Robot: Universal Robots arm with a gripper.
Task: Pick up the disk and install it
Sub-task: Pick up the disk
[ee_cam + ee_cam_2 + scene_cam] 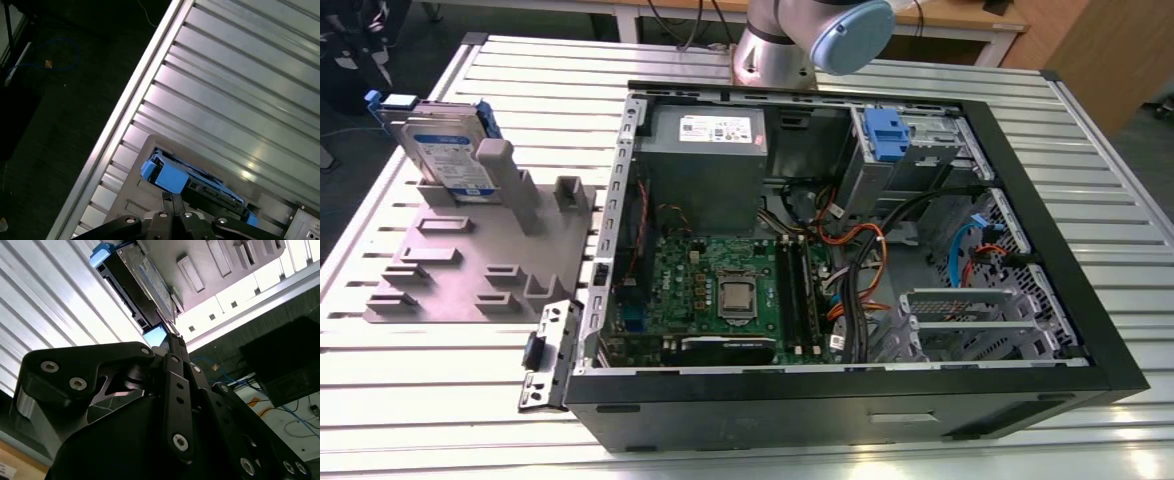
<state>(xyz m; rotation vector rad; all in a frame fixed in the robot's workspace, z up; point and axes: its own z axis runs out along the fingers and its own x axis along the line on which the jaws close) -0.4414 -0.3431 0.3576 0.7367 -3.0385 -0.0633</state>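
One silver rectangular hard disk (170, 179) in its blue plastic carrier: upright in a grey slotted holder (467, 262), just ahead of my pincer (167, 198), not touching it. Pincer: closed, empty. Risk: advancing while closed would likely knock the disk askew.

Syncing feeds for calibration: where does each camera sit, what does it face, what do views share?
Exterior view: off the arm, looking down on the table, computer case and the disk in its grey fixture; the arm shows at the top.
Second wrist view: at the wrist, looking along the gripper toward the disk.
First wrist view: at the wrist, looking past the gripper at the disk's blue end and the table.
Shared: all three show the disk; both wrist views show the gripper.
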